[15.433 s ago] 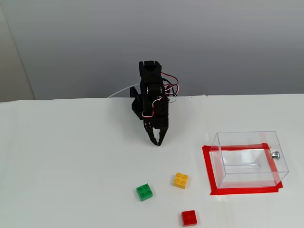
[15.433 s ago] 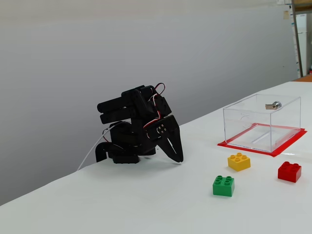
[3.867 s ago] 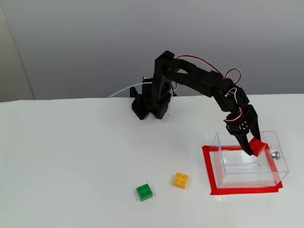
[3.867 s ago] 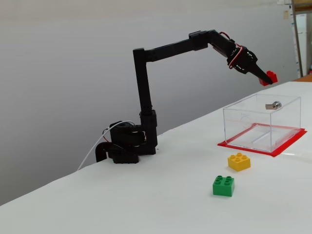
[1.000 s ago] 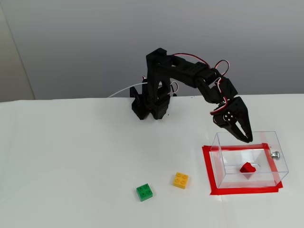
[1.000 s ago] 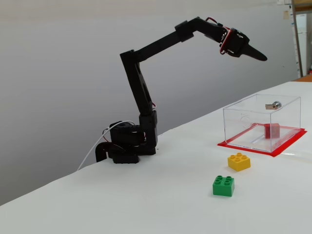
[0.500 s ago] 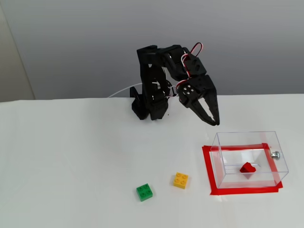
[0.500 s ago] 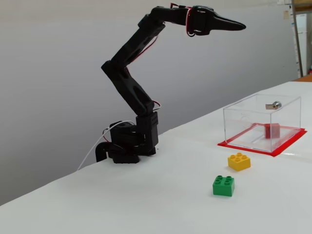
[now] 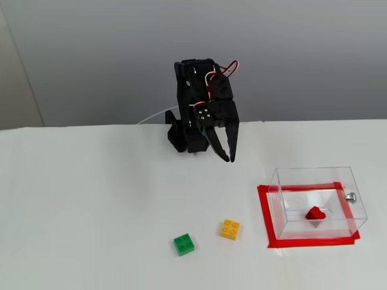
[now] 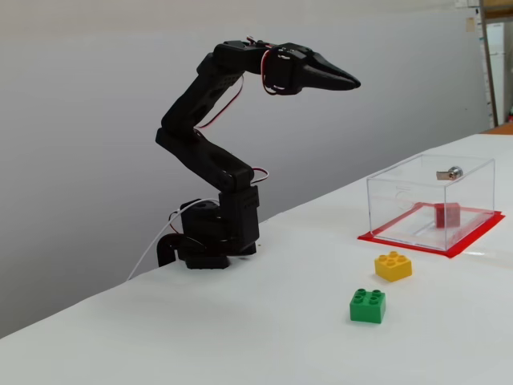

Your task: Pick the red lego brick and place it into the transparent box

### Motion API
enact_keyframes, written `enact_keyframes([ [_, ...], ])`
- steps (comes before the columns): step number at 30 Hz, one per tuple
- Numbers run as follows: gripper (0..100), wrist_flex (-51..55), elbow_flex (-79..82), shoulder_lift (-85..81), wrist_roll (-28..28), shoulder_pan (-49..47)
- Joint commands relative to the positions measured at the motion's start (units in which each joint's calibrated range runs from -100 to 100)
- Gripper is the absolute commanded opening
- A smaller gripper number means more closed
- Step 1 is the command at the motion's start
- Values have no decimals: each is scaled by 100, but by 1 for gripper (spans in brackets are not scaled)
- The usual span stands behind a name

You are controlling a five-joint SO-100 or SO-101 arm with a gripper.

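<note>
The red lego brick [image 9: 315, 213] lies inside the transparent box [image 9: 314, 181], on its floor; it shows through the clear wall in the other fixed view too [image 10: 446, 215]. The box [image 10: 401, 180] stands on a red tape outline, with a small silver knob on one side. My gripper [image 9: 230, 158] is shut and empty, raised high above the table and left of the box. In the side-on fixed view it [image 10: 355, 83] points toward the box, well above it.
A yellow brick [image 9: 230, 229] and a green brick [image 9: 184, 244] lie on the white table left of the box; they also show in the side-on view [image 10: 393, 265] [image 10: 368, 305]. The arm's base [image 10: 210, 237] stands at the table's far edge by a grey wall.
</note>
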Motion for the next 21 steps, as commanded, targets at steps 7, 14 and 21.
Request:
enact_keyframes([
  [7,1,9,1592,-1633,28,505],
  [14,1,9,2767,-2574,28,986],
  [21,1,9,3762,-3101,28,1104],
])
